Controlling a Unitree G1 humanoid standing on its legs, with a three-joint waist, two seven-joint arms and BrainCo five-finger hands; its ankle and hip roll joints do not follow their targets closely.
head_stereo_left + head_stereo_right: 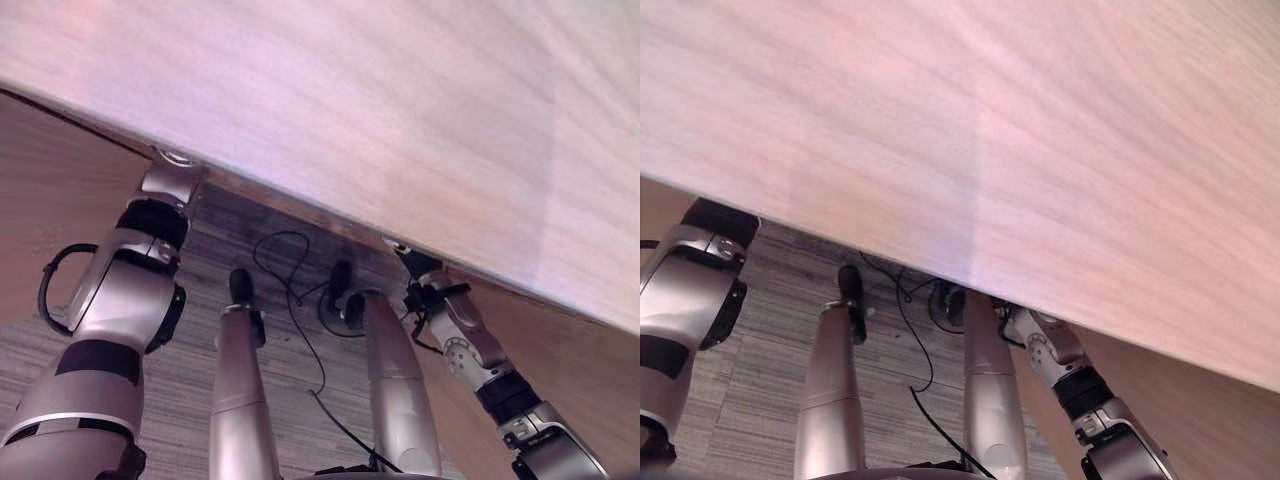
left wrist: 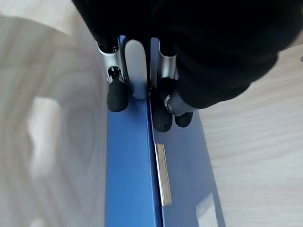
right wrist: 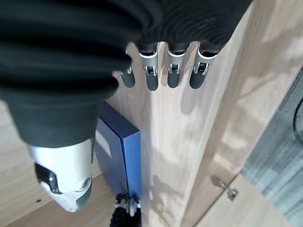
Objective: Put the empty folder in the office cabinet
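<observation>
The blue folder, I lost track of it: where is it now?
The blue folder stands inside the wooden cabinet, pinched by the left robot hand, beside the cabinet's side panel.

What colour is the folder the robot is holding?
Blue. The folder shows best in the left wrist view, pinched by the left hand.

Eye views: head, facing down onto cabinet top (image 1: 400,110). Wrist views: close along own fingers; both share blue folder (image 2: 137,179) just past fingertips.
</observation>
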